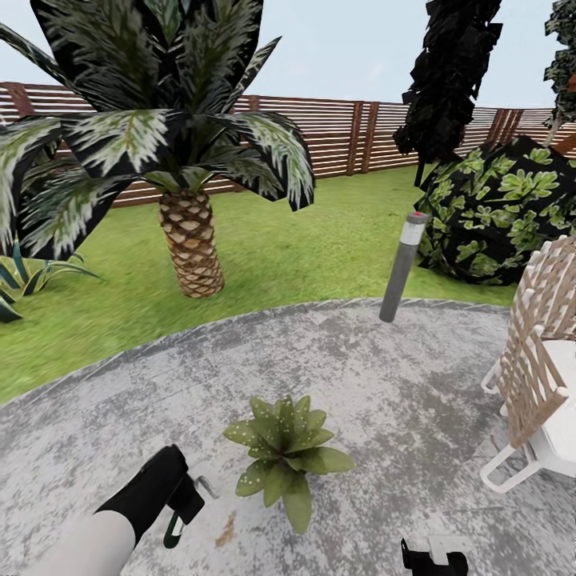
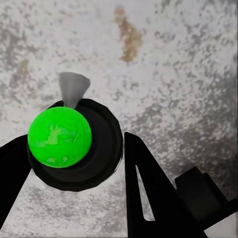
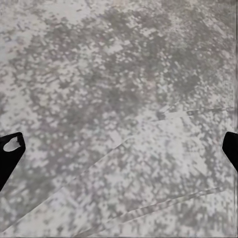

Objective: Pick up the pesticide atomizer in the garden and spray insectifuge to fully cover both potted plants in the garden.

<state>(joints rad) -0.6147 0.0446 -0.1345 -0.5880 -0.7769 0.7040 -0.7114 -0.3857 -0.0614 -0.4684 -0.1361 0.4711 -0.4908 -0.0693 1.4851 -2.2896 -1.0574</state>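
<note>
My left gripper [image 1: 186, 500] is shut on the pesticide atomizer [image 1: 174, 528], held low over the mottled grey patio [image 1: 360, 376]. In the left wrist view the atomizer [image 2: 74, 144] shows as a dark round body with a bright green cap and a grey nozzle, clamped between the black fingers [image 2: 148, 193]. One potted plant [image 1: 284, 456], a low speckled rosette, sits just right of that gripper, a short gap away. The second potted plant is out of view. My right gripper [image 1: 434, 560] hangs open at the bottom edge, its fingers [image 3: 10, 148] spread wide above bare paving.
A scaly-trunked palm [image 1: 190, 240] stands on the lawn beyond the patio, and an agave [image 1: 24, 276] is at far left. A grey bollard light [image 1: 402, 268] marks the patio's far rim. There is a leafy bush [image 1: 500, 212] behind it and a white lattice chair [image 1: 536, 376] at right. A slatted fence [image 1: 336, 136] closes the back.
</note>
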